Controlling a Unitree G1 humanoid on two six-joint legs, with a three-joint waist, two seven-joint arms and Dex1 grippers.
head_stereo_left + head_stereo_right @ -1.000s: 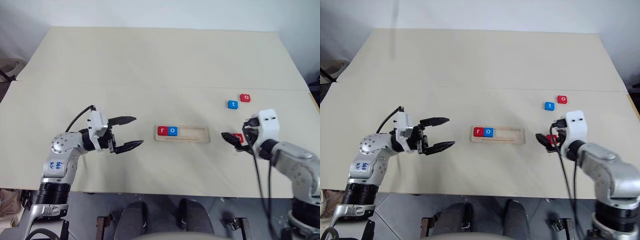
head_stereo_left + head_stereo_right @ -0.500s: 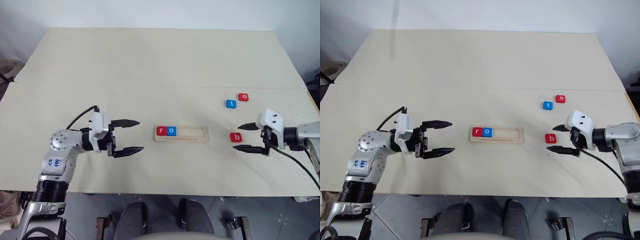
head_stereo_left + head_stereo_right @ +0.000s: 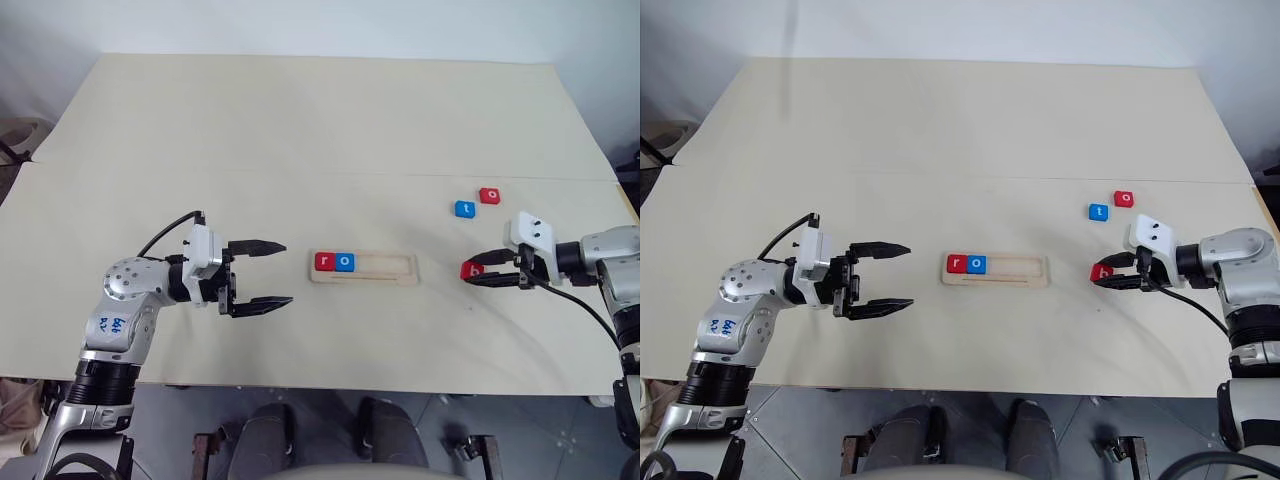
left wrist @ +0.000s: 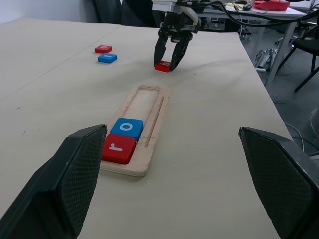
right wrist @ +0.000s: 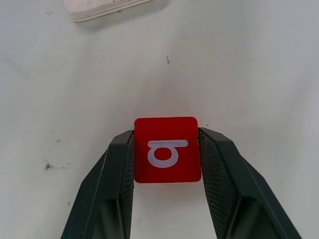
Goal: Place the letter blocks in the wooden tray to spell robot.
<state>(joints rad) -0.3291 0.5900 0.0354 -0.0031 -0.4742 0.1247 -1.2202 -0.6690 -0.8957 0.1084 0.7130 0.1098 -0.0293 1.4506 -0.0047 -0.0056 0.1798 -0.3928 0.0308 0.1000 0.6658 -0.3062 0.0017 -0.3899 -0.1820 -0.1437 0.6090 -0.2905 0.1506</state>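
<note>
Sitting between the right jaws (both touching): red b block (image 5: pixel 167 149).

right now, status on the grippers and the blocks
Right gripper shut on red b block, on the table. Left gripper open, empty. r block and o block seated in wooden tray. Path to tray clear.

Surface (image 3: pixel 300 130): pale beige, matte. Wooden tray (image 3: pixel 385 268): pale natural wood. Block r (image 3: pixel 324 262): red, white letter. Block o (image 3: pixel 345 262): blue, white letter. Block b (image 5: pixel 167 149): red, white letter. Block t (image 3: pixel 465 209): blue. Far block o (image 3: pixel 490 196): red. Claw fingers (image 5: pixel 219 174): black, textured.
</note>
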